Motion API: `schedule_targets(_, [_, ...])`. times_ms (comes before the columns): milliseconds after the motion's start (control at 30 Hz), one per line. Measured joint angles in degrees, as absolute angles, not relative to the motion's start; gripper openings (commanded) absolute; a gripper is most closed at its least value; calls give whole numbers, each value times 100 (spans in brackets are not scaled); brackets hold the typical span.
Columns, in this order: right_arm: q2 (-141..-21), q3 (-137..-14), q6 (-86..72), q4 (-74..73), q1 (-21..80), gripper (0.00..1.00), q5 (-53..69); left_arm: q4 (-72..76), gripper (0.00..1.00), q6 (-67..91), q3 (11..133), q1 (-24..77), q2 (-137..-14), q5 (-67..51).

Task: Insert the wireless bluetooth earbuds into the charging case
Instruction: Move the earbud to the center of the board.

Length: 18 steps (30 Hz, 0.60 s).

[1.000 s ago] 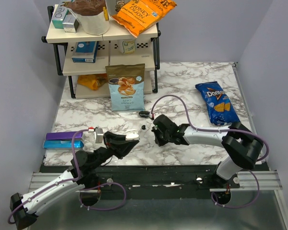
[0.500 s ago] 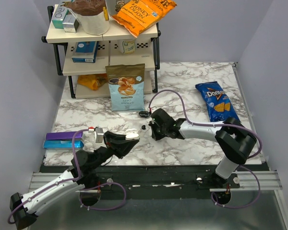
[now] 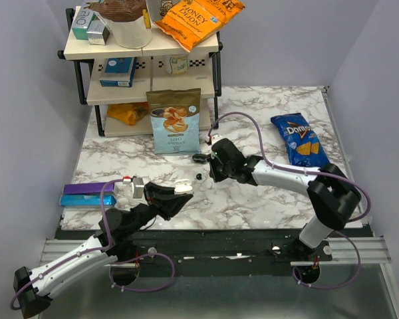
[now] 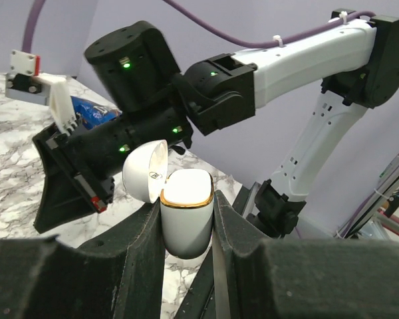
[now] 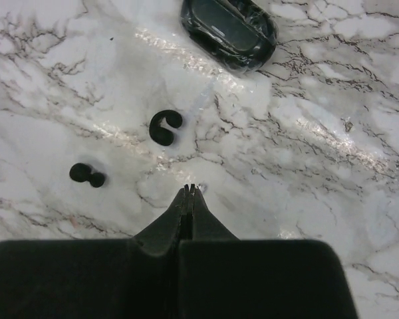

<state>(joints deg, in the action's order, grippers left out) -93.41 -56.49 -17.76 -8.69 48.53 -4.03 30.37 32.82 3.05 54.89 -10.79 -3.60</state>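
The left gripper (image 4: 186, 203) is clamped on the white case (image 4: 185, 229). It holds the case upright, with the lid (image 4: 145, 171) swung open. This case is well apart from the black oval case (image 5: 229, 26), nearer the arm bases and off to the left.

The right gripper (image 5: 188, 193) has its fingertips pressed together with nothing between them. It points down at the bare marble table (image 3: 239, 206) near the oval case.

Both earbuds lie on the table, outside the white case. A C-shaped one (image 5: 165, 127) lies between the right fingertips and the oval case, touching neither. The second (image 5: 87, 175) lies further in front of the oval case, apart from the first.

The oval case itself sits just in front of an upright snack bag (image 3: 175, 121).
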Motion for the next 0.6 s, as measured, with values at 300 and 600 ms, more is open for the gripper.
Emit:
schedule_targets(300, [-9985, -5826, -1623, -952, 4757, 1, -390, 2845, 0, 3284, 305, 5511, -987, -340])
schedule_targets(600, [-10038, -5854, -1542, -941, 4755, 1, -228, 2836, 0, 3284, 305, 5524, -982, -338])
